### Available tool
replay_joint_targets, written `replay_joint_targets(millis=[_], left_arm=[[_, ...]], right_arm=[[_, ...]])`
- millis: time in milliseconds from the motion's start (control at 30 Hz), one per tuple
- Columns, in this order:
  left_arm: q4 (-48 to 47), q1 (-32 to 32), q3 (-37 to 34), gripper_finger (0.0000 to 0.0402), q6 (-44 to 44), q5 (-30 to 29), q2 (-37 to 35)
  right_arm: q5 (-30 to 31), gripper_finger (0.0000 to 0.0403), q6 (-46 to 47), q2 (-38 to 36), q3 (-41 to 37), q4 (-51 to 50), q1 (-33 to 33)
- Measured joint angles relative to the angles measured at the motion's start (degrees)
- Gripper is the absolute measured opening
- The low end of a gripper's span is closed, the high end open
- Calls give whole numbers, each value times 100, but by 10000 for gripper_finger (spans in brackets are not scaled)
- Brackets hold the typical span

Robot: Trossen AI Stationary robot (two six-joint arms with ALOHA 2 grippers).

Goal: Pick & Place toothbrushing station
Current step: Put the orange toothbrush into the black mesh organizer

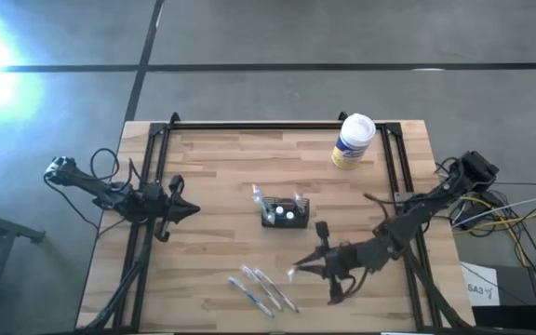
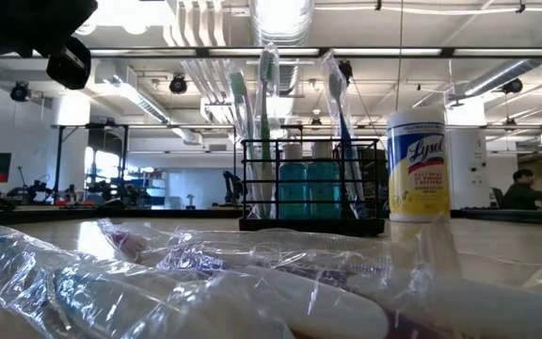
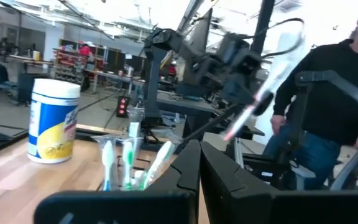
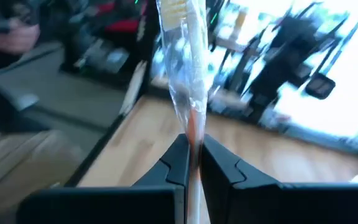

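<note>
The toothbrushing station (image 1: 284, 212), a small black slotted holder with brushes standing in it, sits mid-table; the low view shows it (image 2: 310, 184) upright on its base. My right gripper (image 1: 296, 270) hovers near the table's front edge, right of centre, shut on a toothbrush in a clear wrapper (image 4: 182, 62). The left wrist view shows that toothbrush (image 3: 257, 102) slanting in the air. Two or three more wrapped toothbrushes (image 1: 263, 288) lie flat near the front edge. My left gripper (image 1: 192, 210) waits shut at the table's left, pointing toward the station. My right gripper pinches the wrapped toothbrush by its orange handle (image 4: 192, 129) between the two fingers, wrapper and all. The fingers lie roughly level, pointing toward the table's left. The brush is lifted clear of the table, and its head end (image 4: 174, 12) reaches out past the fingertips.
A white-and-yellow wipes canister (image 1: 353, 140) stands at the far right of the table, right of the station in the low view (image 2: 418, 165). A black frame (image 1: 249, 126) runs along the table's far and side edges. A person (image 3: 328, 93) stands beyond the table.
</note>
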Motion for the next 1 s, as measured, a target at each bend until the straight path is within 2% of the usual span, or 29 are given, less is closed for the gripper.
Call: replay_joint_targets(millis=[133,300,467,767,867,1000], left_arm=[[-11,2,0,12,33,147,75],[17,0,50,30,39,276,715],[216,-1,534,71,264,431,1679],[183,-4,2256,205,1650,420,3795],[372,-4,2844,228,2003,420,4304],[315,-1,3385,235,2327,420,4909]], right_arm=[[41,18,-754,-9,-800,1776,-175],[20,18,-985,-13,-1373,3000,-482],[-280,18,-938,-15,-1452,3313,-745],[-479,18,-1101,18,-1356,3781,-822],[-494,18,-1122,20,-1356,3889,-820],[-490,18,-1153,20,-1345,3981,-826]])
